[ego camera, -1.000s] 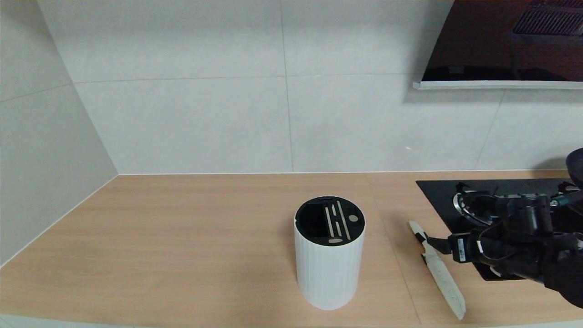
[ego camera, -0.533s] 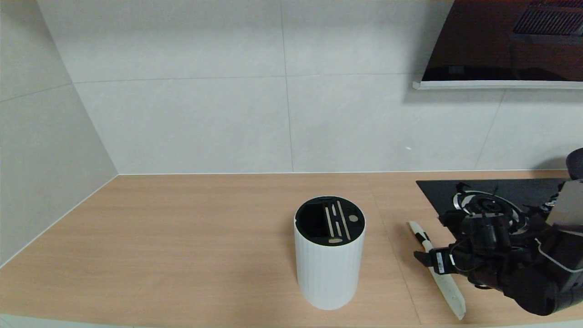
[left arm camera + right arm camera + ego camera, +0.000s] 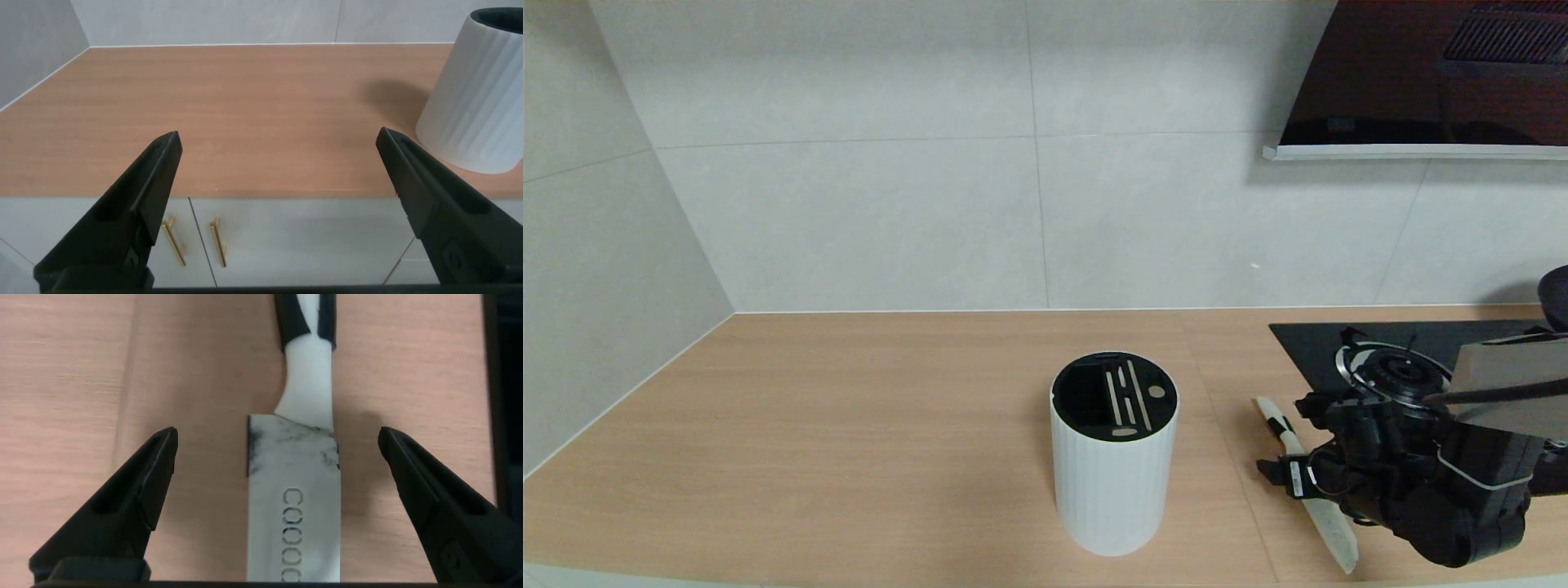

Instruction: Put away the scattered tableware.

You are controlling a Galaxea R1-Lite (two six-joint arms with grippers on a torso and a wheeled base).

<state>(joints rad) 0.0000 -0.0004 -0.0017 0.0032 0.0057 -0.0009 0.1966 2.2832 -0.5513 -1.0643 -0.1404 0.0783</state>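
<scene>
Right arm had swung down over the knife (image 3: 1333, 532) since a second before, its wrist hiding the blade's middle. Right jaws stood apart, the knife lying flat on the table (image 3: 890, 425) between them. Left jaws likewise stood apart.

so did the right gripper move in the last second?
Yes. The right gripper shifted off the stove burner toward the counter's front edge and now sits open astride the knife, which stayed put.

knife (image 3: 294, 490) (flat on counter (image 3: 73, 367)), fingers (image 3: 131, 498) spread astride
</scene>
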